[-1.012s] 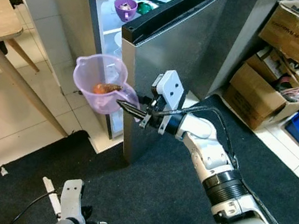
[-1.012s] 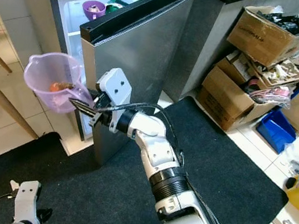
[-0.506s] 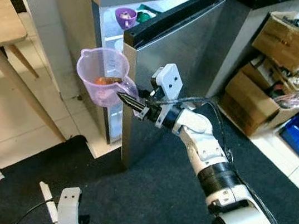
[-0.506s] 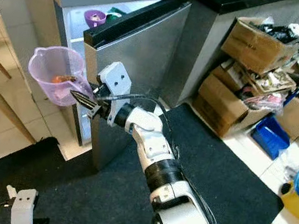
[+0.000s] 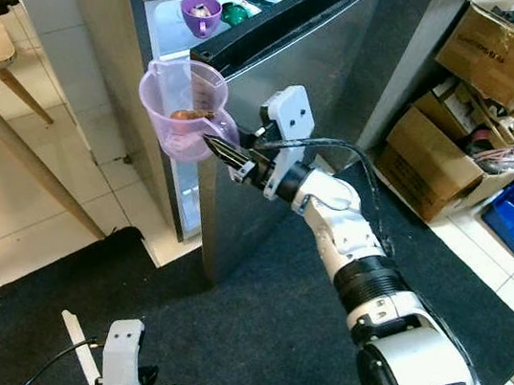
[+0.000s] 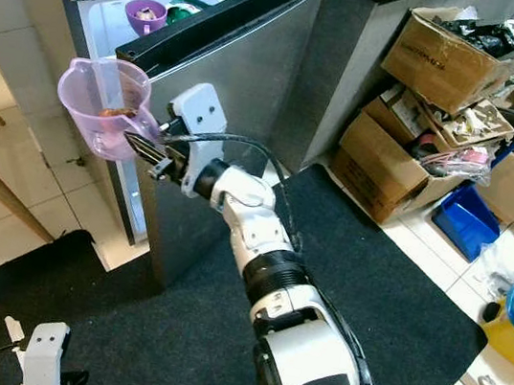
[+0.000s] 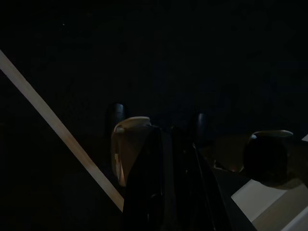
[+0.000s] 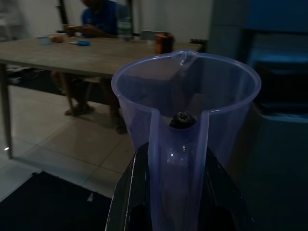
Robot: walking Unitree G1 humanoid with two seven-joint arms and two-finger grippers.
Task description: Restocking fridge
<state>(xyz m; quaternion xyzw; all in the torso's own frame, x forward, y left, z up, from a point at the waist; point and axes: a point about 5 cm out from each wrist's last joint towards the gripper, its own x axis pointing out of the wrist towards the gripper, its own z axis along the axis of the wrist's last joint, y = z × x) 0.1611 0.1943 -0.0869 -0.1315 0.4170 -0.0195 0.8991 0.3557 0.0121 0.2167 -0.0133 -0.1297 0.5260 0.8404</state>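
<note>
Since a second ago the right gripper [image 5: 217,147] has carried the purple jug [image 5: 181,115] up and closer to the edge of the open fridge door [image 5: 296,92], and the head camera has shifted too. Its jaws are clamped on the jug's handle, holding it upright in the air just beside the door's edge, in front of the lit fridge interior [image 5: 179,31]. An orange carrot [image 5: 191,115] lies inside the jug. A purple bowl [image 5: 200,13] sits on a fridge shelf beyond. The left gripper [image 5: 121,356] hangs idle low over the dark mat [image 5: 245,336]; I cannot tell how its jaws stand. Cardboard boxes [image 5: 474,99] are piled to the right. From the right wrist, a seated person [image 8: 98,19] is at a wooden surface [image 8: 72,53].
</note>
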